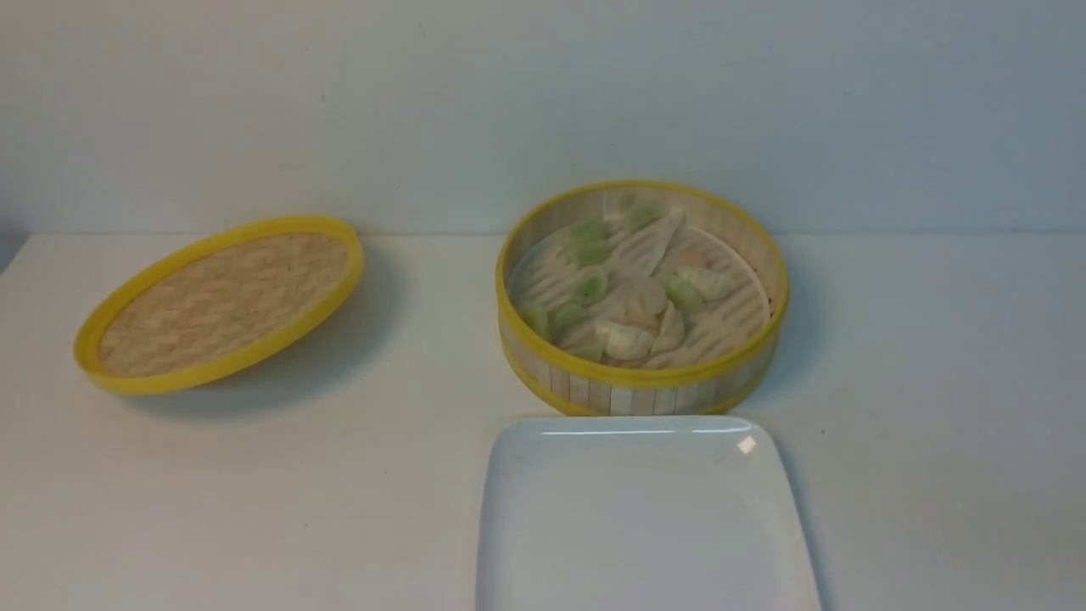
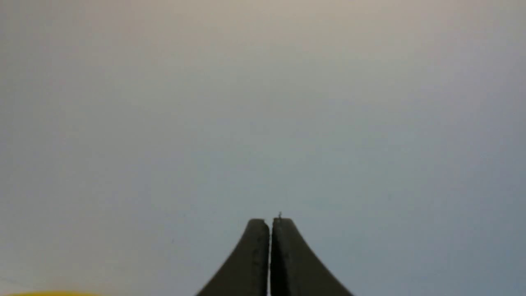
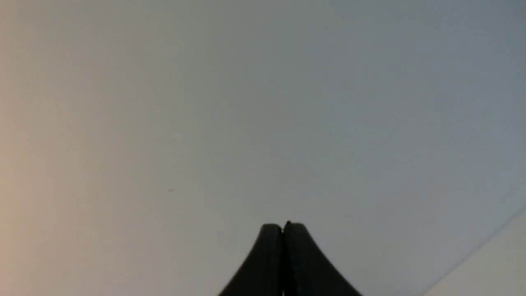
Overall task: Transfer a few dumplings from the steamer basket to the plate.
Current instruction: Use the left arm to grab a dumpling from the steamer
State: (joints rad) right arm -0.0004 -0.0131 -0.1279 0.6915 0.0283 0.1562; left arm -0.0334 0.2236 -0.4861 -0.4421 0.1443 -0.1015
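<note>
Left tool (image 2: 270, 222): jaws closed, tips pressed together, nothing gripped. Plain pale surface ahead of it; yellow sliver (image 2: 53, 293) at edge of its view. Right tool (image 3: 282, 225): likewise closed, gripping nothing. Neither tool shows in front view, so you cannot place items relative to them. Dumplings (image 1: 624, 338), white and green, lie in steamer basket (image 1: 645, 386) on table (image 1: 933, 382). Plate (image 1: 645, 526) just beside basket, nearer you. Lid (image 1: 221, 301) well apart, tilted, on left-arm side.
</note>
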